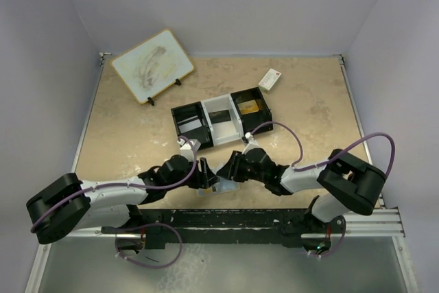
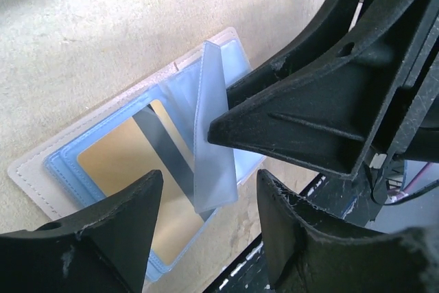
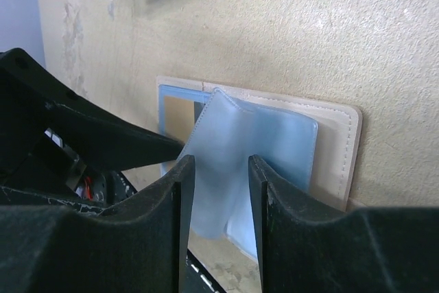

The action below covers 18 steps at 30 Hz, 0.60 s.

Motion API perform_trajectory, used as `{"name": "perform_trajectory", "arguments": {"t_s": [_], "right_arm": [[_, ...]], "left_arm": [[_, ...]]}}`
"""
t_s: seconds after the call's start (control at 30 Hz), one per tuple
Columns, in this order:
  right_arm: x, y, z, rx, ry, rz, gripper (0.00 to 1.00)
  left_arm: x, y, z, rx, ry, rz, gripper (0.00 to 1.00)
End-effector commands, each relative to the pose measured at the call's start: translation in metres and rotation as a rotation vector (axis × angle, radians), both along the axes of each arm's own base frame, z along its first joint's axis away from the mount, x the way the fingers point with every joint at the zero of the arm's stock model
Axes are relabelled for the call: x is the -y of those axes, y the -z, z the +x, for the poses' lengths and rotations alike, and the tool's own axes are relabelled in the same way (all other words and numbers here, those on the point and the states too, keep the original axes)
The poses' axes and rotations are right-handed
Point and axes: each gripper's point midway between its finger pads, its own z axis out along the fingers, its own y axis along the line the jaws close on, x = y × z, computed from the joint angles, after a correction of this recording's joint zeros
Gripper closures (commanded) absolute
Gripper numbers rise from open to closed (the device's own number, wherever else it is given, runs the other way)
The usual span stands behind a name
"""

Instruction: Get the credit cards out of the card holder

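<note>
One stitched tan card holder [image 3: 337, 135], translucent blue sleeves [image 2: 212, 135], gold card [image 2: 116, 162]

Your left arm [image 1: 113, 193] and right arm [image 1: 302, 178] were stretched low and inward, elbows out, with the claws nose to nose. Your left gripper [image 2: 206, 217] pointed inward, its jaws wide apart. Your right gripper [image 3: 221, 190], its jaws parted only narrowly, sat just ahead of the left claw's tips, with one finger [image 2: 288, 114] slanting across above that claw's gap.
</note>
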Motion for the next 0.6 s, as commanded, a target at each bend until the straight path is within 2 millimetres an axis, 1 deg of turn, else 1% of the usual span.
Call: {"name": "perform_trajectory", "arguments": {"t_s": [0.0,0.17,0.3,0.4,0.5,0.57], "right_arm": [[0.009,0.004,0.006,0.001,0.046,-0.033,0.59],[0.011,-0.002,0.006,0.006,0.056,-0.028,0.57],[0.015,-0.011,0.009,0.024,0.072,-0.037,0.51],[0.02,-0.023,0.013,0.052,0.099,-0.048,0.47],[0.029,-0.032,0.018,0.074,0.138,-0.074,0.44],[0.038,-0.037,0.022,0.091,0.176,-0.096,0.4]], "left_arm": [[0.004,0.004,-0.014,-0.037,0.055,-0.026,0.45],[0.019,-0.009,-0.014,-0.03,0.098,-0.09,0.48],[0.026,-0.019,-0.012,-0.015,0.11,-0.11,0.51],[0.031,-0.025,-0.009,0.0,0.114,-0.124,0.53],[0.037,-0.026,-0.006,0.004,0.12,-0.134,0.54],[0.042,-0.025,-0.005,0.003,0.124,-0.147,0.54]]}}
